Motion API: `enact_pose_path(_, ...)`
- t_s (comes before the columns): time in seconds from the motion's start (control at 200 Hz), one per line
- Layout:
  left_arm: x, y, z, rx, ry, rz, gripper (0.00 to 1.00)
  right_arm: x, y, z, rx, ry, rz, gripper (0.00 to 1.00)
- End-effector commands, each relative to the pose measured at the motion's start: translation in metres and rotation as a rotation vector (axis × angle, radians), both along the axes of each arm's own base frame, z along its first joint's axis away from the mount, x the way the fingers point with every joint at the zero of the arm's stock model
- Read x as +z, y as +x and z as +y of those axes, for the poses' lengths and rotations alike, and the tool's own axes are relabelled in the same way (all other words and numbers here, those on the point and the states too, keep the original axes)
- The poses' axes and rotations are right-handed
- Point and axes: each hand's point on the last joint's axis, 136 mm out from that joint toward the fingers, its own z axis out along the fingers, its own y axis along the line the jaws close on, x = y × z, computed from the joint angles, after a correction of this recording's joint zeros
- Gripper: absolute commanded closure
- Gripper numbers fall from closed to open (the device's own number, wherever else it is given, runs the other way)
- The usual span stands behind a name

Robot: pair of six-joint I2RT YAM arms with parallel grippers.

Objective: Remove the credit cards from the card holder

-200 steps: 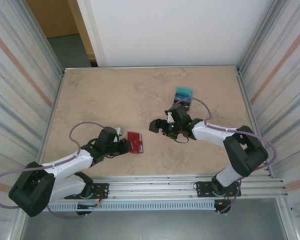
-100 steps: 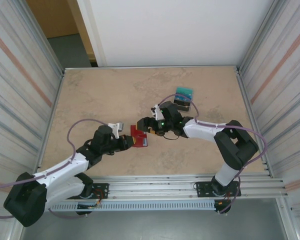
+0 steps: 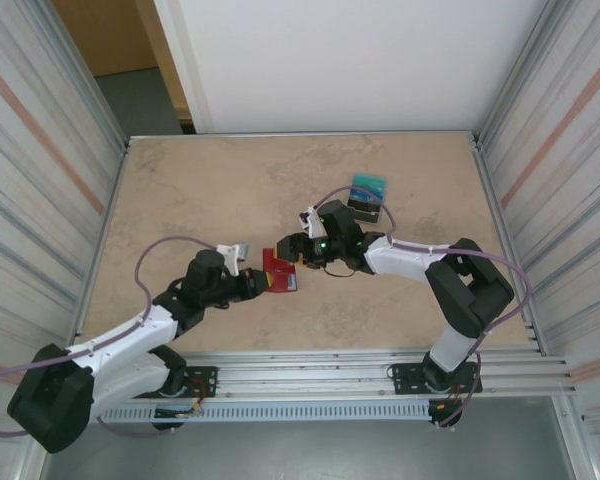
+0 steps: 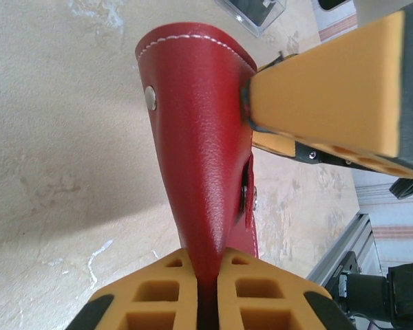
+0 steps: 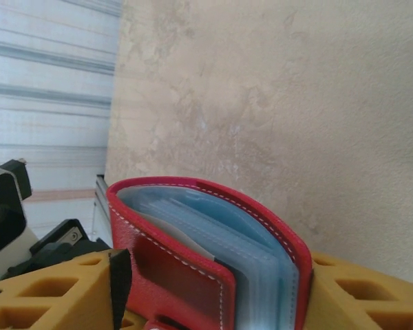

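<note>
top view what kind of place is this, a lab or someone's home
Most likely a robot test cell in a lab, not a home: a left arm and right arm bolted to an aluminium rail, a stone-look table, and striped walls closing it in on both sides.

This is a robot lab cell. A left arm [image 3: 130, 335] and a right arm [image 3: 410, 262] are bolted to a rail [image 3: 330, 365] at a table [image 3: 230, 190]. Striped walls [image 3: 40, 170] enclose it.
</note>
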Motion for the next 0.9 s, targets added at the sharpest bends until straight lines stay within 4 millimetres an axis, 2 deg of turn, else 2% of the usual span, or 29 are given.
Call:
enact_pose_path(0.0,0.028,0.009,-0.013,-0.032,-0.056,-0.077,0.88,0.020,-0.005,0.016,0.047,0.084,-0.011,0.47)
enact_pose_path(0.11,0.028,0.010,-0.014,-0.031,-0.055,-0.072,0.84,0.025,-0.004,0.018,0.046,0.112,-0.012,0.58)
enact_pose_path(0.291,0.026,0.012,-0.012,-0.018,-0.049,-0.070,0.76,0.028,-0.004,0.020,0.051,0.127,-0.016,0.67)
enact_pose_path(0.486,0.031,0.014,-0.010,-0.001,-0.054,-0.093,0.66,0.036,-0.003,0.021,0.053,0.164,-0.017,0.87)
enact_pose_path(0.611,0.037,0.016,-0.006,0.009,-0.045,-0.132,0.46,0.040,0.001,0.017,0.039,0.178,-0.022,0.92)
enact_pose_path(0.757,0.049,0.021,0.012,0.067,-0.037,-0.184,0.21,0.047,0.009,0.005,0.008,0.191,-0.040,0.96)
enact_pose_path(0.897,0.062,0.026,0.028,0.132,-0.065,-0.260,0.12,0.056,0.018,-0.009,-0.027,0.207,-0.059,0.98)
